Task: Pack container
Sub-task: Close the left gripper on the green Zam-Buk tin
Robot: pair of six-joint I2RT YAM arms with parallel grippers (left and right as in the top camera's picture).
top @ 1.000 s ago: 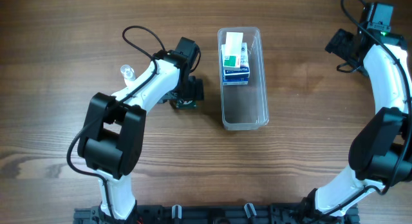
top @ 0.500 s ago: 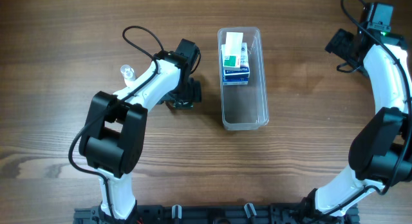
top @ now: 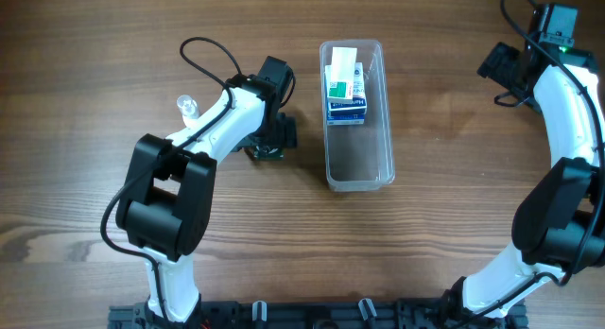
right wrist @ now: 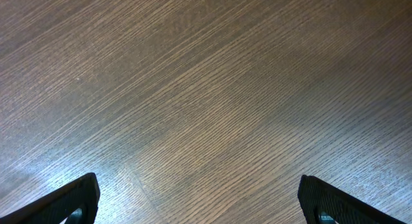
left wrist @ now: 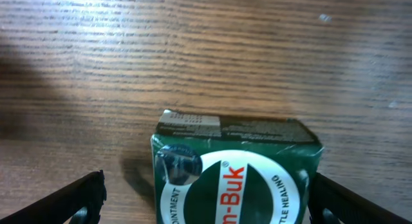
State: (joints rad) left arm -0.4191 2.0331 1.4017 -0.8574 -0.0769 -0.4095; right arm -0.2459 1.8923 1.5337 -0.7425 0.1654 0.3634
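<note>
Left wrist: pick-up step. Left gripper (left wrist: 209, 199) spread wide, empty, green box (left wrist: 235, 176) between jaws; next, close squarely.

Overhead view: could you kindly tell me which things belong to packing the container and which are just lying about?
Job in hand: clear container; boxes already inside it; green ointment box beside it.
Lying about: small clear object, seemingly.
</note>
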